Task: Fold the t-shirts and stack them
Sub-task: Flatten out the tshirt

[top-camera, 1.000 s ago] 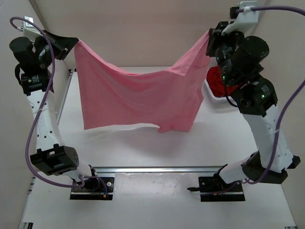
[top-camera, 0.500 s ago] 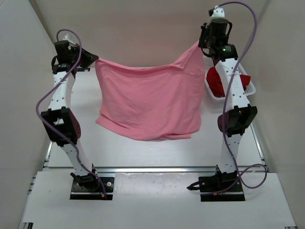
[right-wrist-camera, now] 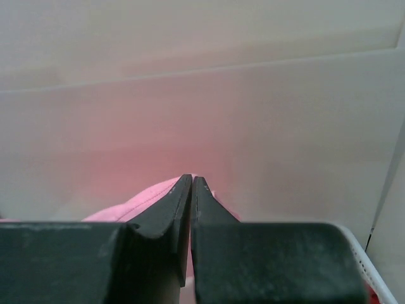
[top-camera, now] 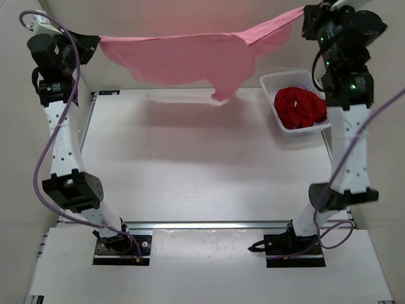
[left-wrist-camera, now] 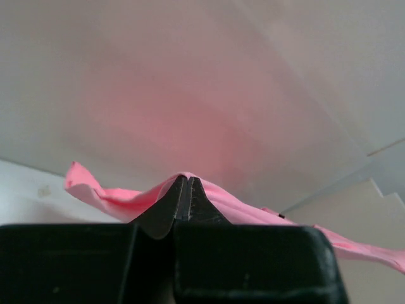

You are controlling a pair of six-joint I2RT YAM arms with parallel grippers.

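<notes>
Two arms have swung up and back within the last half second, and the white bench (top-camera: pixel 190 171) now carries only a soft shadow near its far edge. Above that edge the soft pink fabric t-shirt (top-camera: pixel 183 57) is pulled out almost level between the far-left and far-right corners, clear of the bench. A moment ago it hung down like a curtain over the bench middle. At the far-right corner the white mesh plastic basket (top-camera: pixel 272 81) holds the crumpled dark red t-shirt (top-camera: pixel 300 106), which we are not handling. The left tool (top-camera: pixel 93 43) is clenched on one pink corner and the right tool (top-camera: pixel 302 14) pinches the other. Both wrist views show the jaws closed with pink cloth at them. We judge this to be the upswing of a flick meant to lay the shirt flat. No fold has been made yet.
</notes>
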